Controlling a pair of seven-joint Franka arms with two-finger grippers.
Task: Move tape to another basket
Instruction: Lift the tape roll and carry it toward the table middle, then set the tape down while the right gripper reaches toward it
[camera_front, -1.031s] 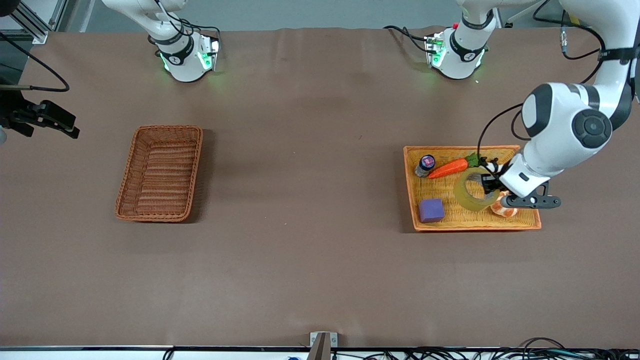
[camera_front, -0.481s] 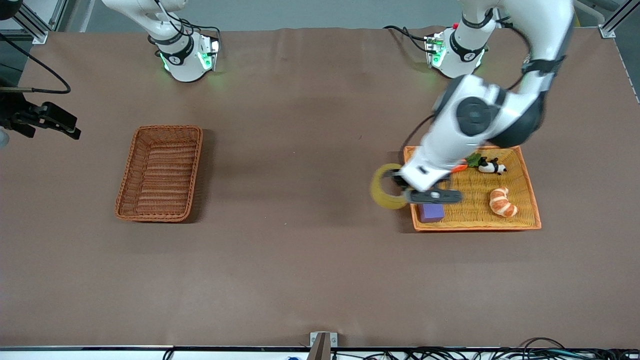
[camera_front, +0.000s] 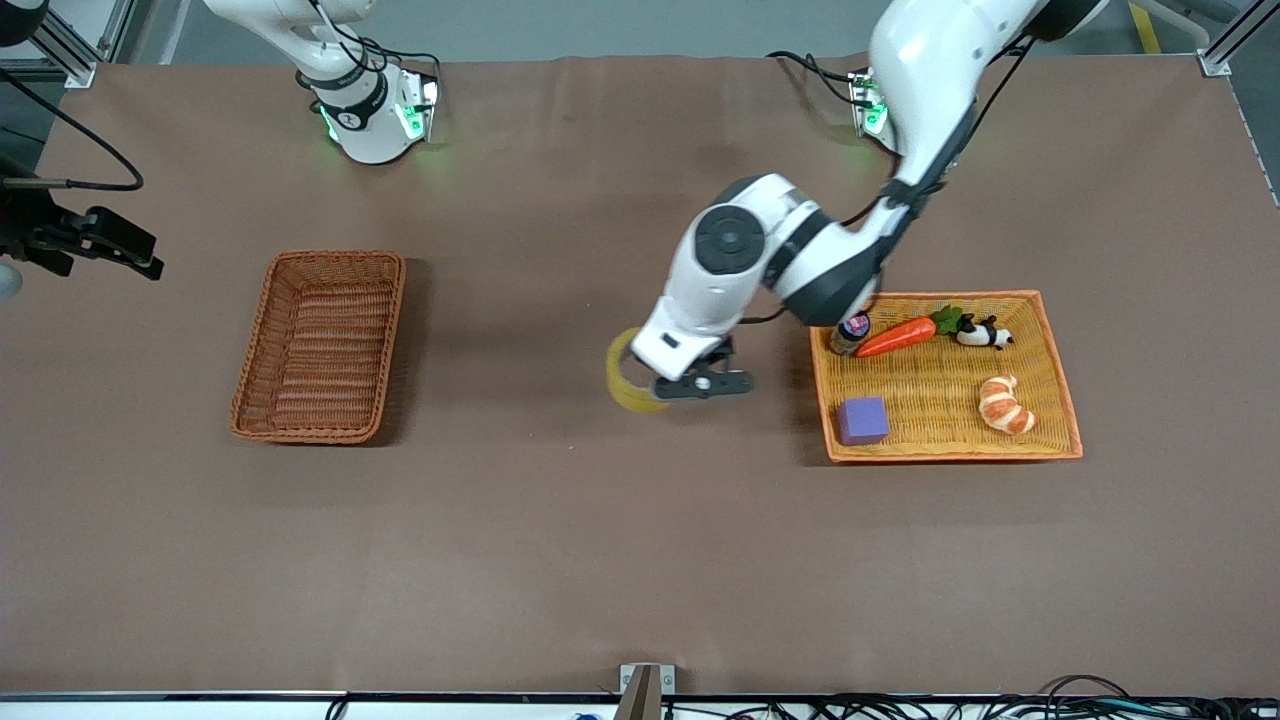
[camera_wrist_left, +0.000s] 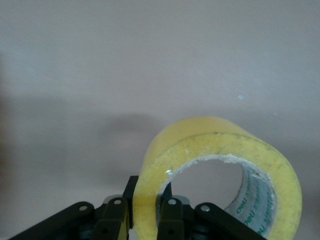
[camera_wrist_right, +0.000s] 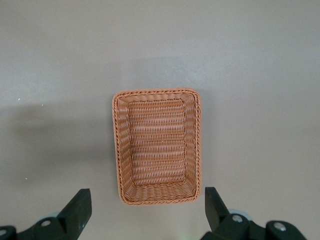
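The tape (camera_front: 626, 382), a yellowish translucent roll, hangs in my left gripper (camera_front: 660, 384), over the bare brown table between the orange tray (camera_front: 1050, 447) and the basket (camera_front: 320, 345). In the left wrist view the left gripper (camera_wrist_left: 148, 200) is shut on the tape's wall (camera_wrist_left: 220, 145), one finger inside the hole and one outside. The basket, dark reddish-brown wicker, stands empty toward the right arm's end. My right gripper (camera_wrist_right: 147, 202) is open and empty, high over the basket (camera_wrist_right: 157, 145).
The shallow orange tray toward the left arm's end holds a purple block (camera_front: 862, 420), a croissant (camera_front: 1005, 404), a carrot (camera_front: 897, 337), a small panda toy (camera_front: 980, 333) and a small bottle (camera_front: 852, 332).
My left arm has lifted the tape out of the orange tray and carried it toward the right arm's end, now past the tray's edge over bare table. The right arm waits.
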